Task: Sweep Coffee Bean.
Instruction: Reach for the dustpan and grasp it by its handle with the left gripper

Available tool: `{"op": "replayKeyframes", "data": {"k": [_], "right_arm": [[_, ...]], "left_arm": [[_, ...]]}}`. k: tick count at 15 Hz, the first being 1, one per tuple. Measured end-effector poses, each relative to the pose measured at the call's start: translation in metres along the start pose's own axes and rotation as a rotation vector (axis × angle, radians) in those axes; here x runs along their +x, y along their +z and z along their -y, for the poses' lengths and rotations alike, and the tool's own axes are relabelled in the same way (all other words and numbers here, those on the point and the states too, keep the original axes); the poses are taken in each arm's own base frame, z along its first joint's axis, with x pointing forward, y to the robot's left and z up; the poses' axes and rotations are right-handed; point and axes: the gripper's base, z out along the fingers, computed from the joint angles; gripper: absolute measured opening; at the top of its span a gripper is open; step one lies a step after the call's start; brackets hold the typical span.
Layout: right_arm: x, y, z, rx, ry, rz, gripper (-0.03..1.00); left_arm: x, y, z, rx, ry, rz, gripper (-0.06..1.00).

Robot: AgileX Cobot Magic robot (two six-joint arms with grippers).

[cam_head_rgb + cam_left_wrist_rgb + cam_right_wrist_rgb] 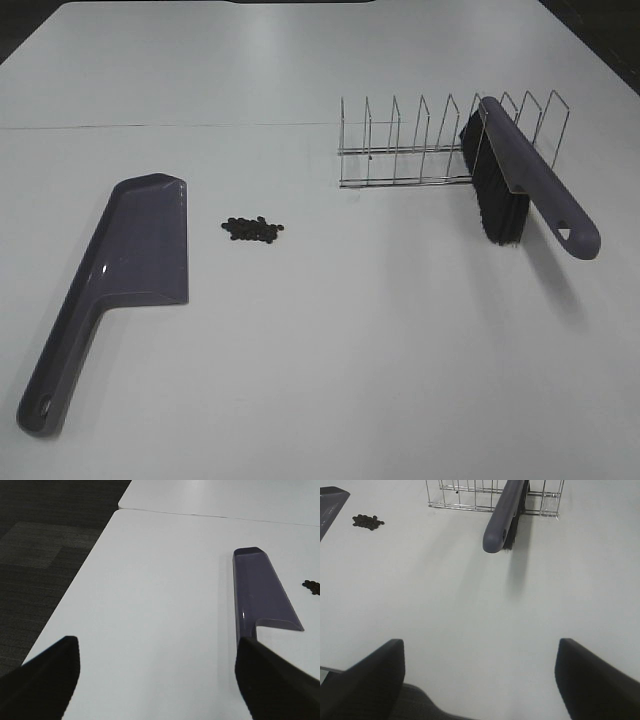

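Note:
The coffee beans (253, 229) lie in a small dark cluster on the white table, just right of the purple dustpan (130, 260). The dustpan lies flat, handle toward the front edge. The purple brush (520, 180) leans in a wire rack (420, 150), black bristles down, handle sticking out toward the front right. Neither gripper shows in the high view. In the left wrist view my left gripper (157, 680) is open and empty, with the dustpan (262, 592) and beans (312, 586) ahead. In the right wrist view my right gripper (480, 680) is open and empty, short of the brush (505, 515) and the beans (367, 521).
The wire rack (490, 495) stands at the back right of the table. A seam (170, 126) runs across the table top behind the dustpan. Dark carpet floor (45, 540) lies beyond the table's left edge.

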Motion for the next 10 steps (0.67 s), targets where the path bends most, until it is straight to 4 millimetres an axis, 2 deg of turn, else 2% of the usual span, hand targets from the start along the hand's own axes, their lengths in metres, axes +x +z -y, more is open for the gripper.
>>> {"op": "replayKeyframes", "data": {"k": [10], "right_arm": [[0.0, 0.0, 0.0, 0.0, 0.0, 0.0, 0.72]], "left_arm": [[0.0, 0.0, 0.0, 0.0, 0.0, 0.0, 0.76]]}}
